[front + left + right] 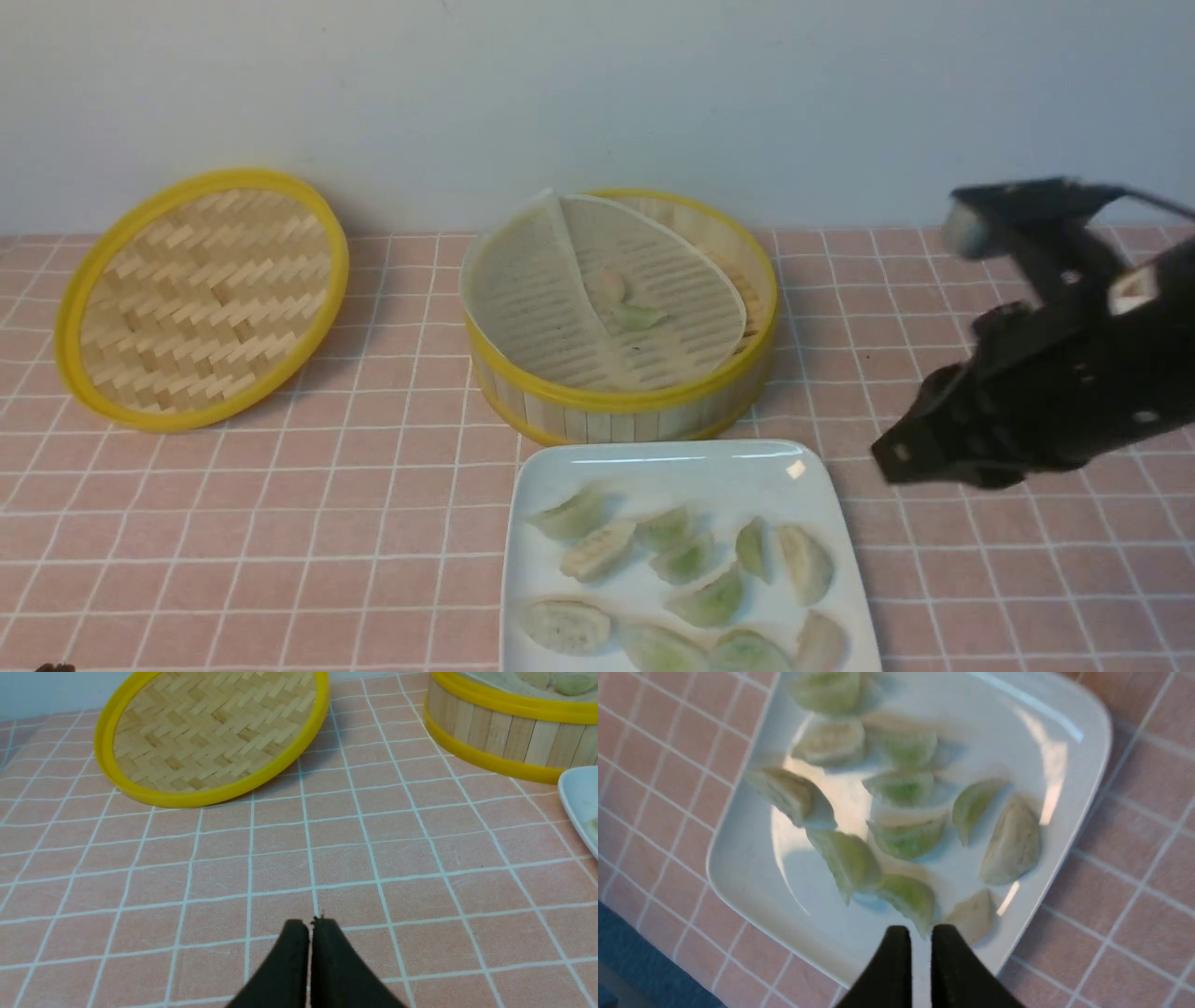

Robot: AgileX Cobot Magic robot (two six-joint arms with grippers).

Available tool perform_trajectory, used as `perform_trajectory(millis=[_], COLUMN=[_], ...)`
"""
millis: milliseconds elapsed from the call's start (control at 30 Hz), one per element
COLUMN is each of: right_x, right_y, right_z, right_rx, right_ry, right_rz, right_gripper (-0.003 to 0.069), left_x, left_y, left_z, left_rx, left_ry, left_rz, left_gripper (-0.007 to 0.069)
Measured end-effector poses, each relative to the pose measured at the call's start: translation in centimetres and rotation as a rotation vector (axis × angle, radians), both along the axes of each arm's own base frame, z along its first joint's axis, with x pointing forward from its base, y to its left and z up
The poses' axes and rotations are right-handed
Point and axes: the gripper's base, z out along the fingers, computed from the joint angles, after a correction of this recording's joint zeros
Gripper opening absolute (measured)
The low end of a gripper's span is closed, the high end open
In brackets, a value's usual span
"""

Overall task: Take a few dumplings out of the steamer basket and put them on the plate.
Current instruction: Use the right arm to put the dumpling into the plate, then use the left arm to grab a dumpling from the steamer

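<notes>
The steamer basket (616, 406) stands at centre back, its pale liner folded up on the left, with two dumplings (635, 315) left inside. In front of it the white plate (653, 453) holds several green and cream dumplings (691, 560). My right gripper (896, 457) hovers just off the plate's right edge. In the right wrist view its tips (920, 931) stand a narrow gap apart above the plate (752, 872), with nothing between them. My left gripper (309, 924) is shut and empty over bare tablecloth, well short of the basket (504, 732).
The flat woven lid (201, 299) with a yellow rim lies tilted at the back left, close ahead of the left gripper (210, 732). A pink checked cloth covers the table. The plate's corner (581, 798) shows in the left wrist view.
</notes>
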Motion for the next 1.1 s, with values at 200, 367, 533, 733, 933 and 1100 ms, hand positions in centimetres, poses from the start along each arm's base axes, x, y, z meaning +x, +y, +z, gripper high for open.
perform_trajectory(millis=[200,367,533,733,933,1100], right_x=[-9.0,-15.3,-19.0,-19.8,-19.1,-19.0], right_y=[-4.9,-8.0,-9.9,-10.4,-10.1,-10.1], right_z=[7.8,6.6,1.6,-2.7,-3.2,-3.0], right_rx=[0.14,0.273,0.326,0.364,0.347,0.361], right_ry=[-0.484,-0.749,-0.931,-0.968,-0.926,-0.942], right_rz=[-0.141,-0.223,-0.259,-0.295,-0.297,-0.301], right_gripper=[-0.0012,-0.0013,-0.0013,-0.0013,-0.0013,-0.0013], left_x=[0.0,0.0,0.0,0.0,0.0,0.0], left_y=[0.0,0.0,0.0,0.0,0.0,0.0], left_z=[0.0,0.0,0.0,0.0,0.0,0.0], left_rx=[0.0,0.001,0.001,0.001,0.001,0.001], left_ry=[0.0,0.0,0.0,-0.003,-0.003,-0.003], left_rz=[0.0,0.0,0.0,0.0,0.0,0.0], left_gripper=[-0.0006,-0.0006,-0.0006,-0.0006,-0.0006,-0.0006])
